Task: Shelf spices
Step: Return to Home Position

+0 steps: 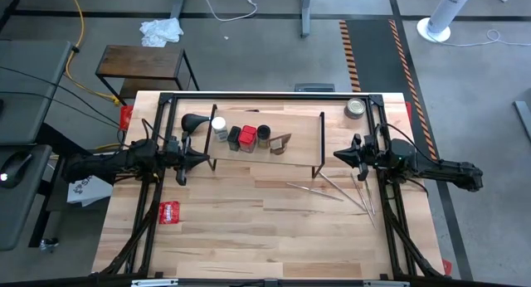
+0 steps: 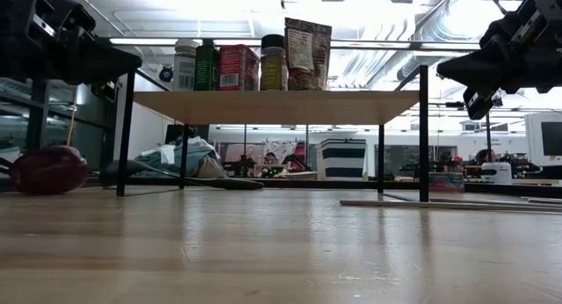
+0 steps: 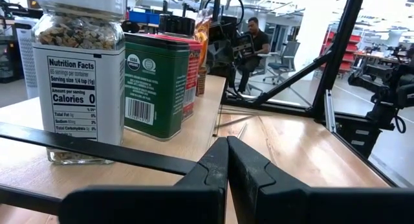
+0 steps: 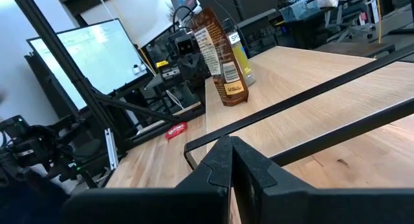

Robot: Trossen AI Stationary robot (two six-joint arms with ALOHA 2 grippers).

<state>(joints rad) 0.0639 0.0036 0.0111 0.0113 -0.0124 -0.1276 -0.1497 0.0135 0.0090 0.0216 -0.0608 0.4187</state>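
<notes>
spices (image 1: 249,138) in a row, light-wood shelf (image 1: 303,139)

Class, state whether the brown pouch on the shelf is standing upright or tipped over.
Upright: in the low view the brown paper pouch stands tall on the light-wood shelf board, base flat.
</notes>
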